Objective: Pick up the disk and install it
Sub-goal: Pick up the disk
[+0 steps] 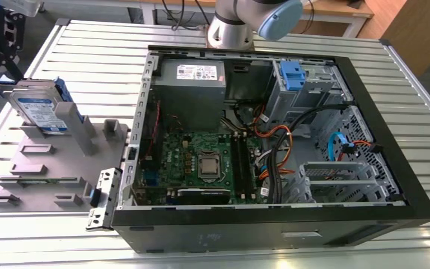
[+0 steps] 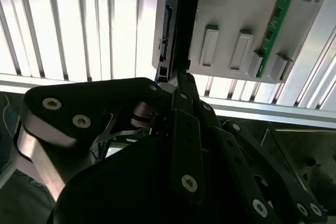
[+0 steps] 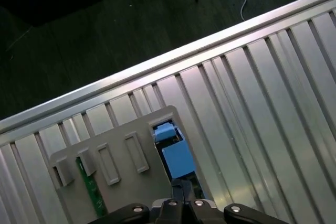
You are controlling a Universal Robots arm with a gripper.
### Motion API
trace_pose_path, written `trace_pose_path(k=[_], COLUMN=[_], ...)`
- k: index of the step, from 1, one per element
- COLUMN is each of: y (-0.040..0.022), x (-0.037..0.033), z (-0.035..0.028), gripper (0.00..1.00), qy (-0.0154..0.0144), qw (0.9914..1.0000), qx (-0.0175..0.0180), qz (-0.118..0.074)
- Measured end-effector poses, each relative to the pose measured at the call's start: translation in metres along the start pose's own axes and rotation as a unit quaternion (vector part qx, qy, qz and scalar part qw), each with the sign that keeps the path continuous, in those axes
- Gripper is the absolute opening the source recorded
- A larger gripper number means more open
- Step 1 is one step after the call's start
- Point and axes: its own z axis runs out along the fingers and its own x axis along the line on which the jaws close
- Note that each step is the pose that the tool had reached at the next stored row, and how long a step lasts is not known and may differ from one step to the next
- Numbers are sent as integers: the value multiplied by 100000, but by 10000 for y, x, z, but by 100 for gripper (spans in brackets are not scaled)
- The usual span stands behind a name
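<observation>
1. Disk (image 1: 36,109), exterior view: a silver drive with a blue-and-white label and a blue side rail. It stands on edge at the far corner of a grey fixture plate (image 1: 58,168), toward the exterior view's left, just beside a tall grey post (image 1: 75,126). The plate lies on a slatted metal table (image 1: 51,246). An open computer case (image 1: 275,235) lies next to the plate on the exterior view's right. Inside it are a grey power supply (image 1: 192,78), a green motherboard (image 1: 200,162) and a blue drive bracket (image 1: 293,75). Part of the robot arm (image 1: 234,25) rises behind the case.

2. Disk (image 2: 178,30), second wrist view: seen edge-on and dark, with its blue rail at the far end, upright in the fixture plate (image 2: 236,3). A green circuit board (image 2: 281,19) stands in a slot well apart from it. The gripper (image 2: 178,80) has its black fingers drawn together, with nothing between them. The tips line up with the near end of the disk; contact cannot be judged.

3. Disk (image 3: 178,161), first wrist view: its blue rail faces the camera at the edge of the fixture plate (image 3: 131,127). The gripper (image 3: 181,186) is clenched, its tips just beside the rail. The green circuit board (image 3: 89,187) sits at the plate's other side. The table (image 3: 262,103) ends at a dark floor (image 3: 79,24).
</observation>
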Motion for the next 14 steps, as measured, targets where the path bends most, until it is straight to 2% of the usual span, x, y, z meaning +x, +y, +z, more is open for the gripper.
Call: trace_pose_path(k=[3,7,10,14], y=[0,-1,0,-1], x=[0,0,0,0], z=[3,7,9,11], gripper=[11,11,11,11], qy=[106,254,358,454], qw=[99970,99830,99660,99366], qx=[-70,-169,-238,-332], qz=[-2442,-5824,-8222,-11227])
